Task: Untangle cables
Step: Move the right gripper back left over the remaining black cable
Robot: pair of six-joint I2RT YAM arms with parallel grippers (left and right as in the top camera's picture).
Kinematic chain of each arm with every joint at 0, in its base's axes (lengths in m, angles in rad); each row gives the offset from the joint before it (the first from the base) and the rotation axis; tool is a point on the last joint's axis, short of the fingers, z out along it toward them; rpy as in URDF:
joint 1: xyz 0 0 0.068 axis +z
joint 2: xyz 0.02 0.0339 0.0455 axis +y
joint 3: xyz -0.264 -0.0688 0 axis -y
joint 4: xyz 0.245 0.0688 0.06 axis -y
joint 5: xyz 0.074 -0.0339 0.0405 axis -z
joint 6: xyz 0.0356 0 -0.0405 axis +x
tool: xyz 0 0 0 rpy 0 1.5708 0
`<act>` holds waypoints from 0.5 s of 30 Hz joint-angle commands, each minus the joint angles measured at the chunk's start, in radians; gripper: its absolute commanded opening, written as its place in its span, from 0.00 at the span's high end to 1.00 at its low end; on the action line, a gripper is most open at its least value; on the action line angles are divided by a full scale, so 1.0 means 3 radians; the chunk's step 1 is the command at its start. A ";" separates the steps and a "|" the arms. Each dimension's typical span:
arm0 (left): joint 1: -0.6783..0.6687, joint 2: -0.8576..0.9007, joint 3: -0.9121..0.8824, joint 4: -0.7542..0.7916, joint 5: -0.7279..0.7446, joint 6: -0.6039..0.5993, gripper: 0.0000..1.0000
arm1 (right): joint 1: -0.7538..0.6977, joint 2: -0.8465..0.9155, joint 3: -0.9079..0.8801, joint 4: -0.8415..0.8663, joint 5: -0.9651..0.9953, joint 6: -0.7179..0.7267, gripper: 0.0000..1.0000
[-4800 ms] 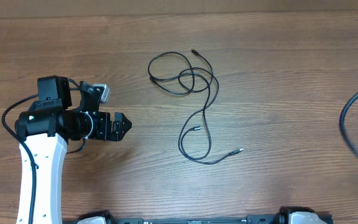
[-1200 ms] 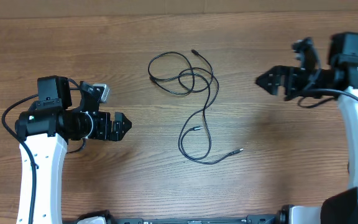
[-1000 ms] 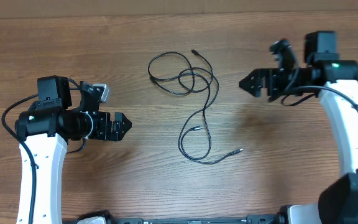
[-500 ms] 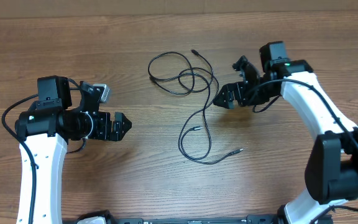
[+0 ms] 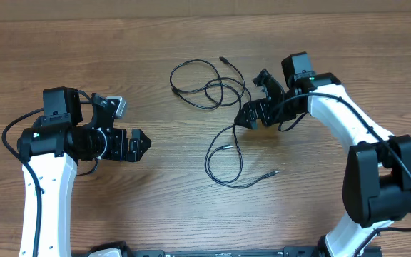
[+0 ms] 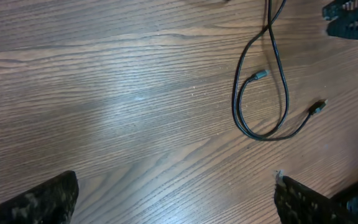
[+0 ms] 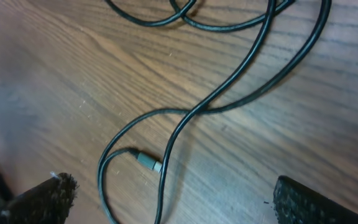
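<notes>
The tabletop [image 5: 334, 214] is plain wood, and everything that matters sits in the middle of it.

The left arm [image 5: 45, 178] is parked well off to the side, claw angled down at bare wood. My guess is it's just keeping clear while the other one works. The right arm [image 5: 348, 118] is bent at the elbow and reaches in from the far side, wrist angled down at the mess.

The cables [image 5: 220, 89] lie loose near the center. Up top there's a knot of overlapping loops, then a long strand runs down into a lower loop toward the robot. Nothing is lifted, it's all flat on the wood.

The right claw [image 5: 242, 120] is spread wide with nothing in it, just beside the long strand below the knot. Probably it's lining up a grab there, since that's where the strands are easiest to separate. It's a little way above the wood. The left claw [image 5: 143, 145] is also wide and not holding anything.

A silvery plug [image 7: 148, 163] sits inside the lower loop, free.
</notes>
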 commanded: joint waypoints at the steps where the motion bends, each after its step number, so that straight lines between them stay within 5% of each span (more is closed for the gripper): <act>1: -0.0001 0.0006 -0.0018 0.0004 0.0001 -0.0046 0.00 | 0.0031 0.0013 -0.0240 0.0203 0.0008 0.0165 0.00; 15: -0.0001 0.0006 -0.0018 0.0004 0.0003 -0.0046 0.00 | 0.0086 0.0015 -0.0851 0.0960 -0.0540 0.0336 0.00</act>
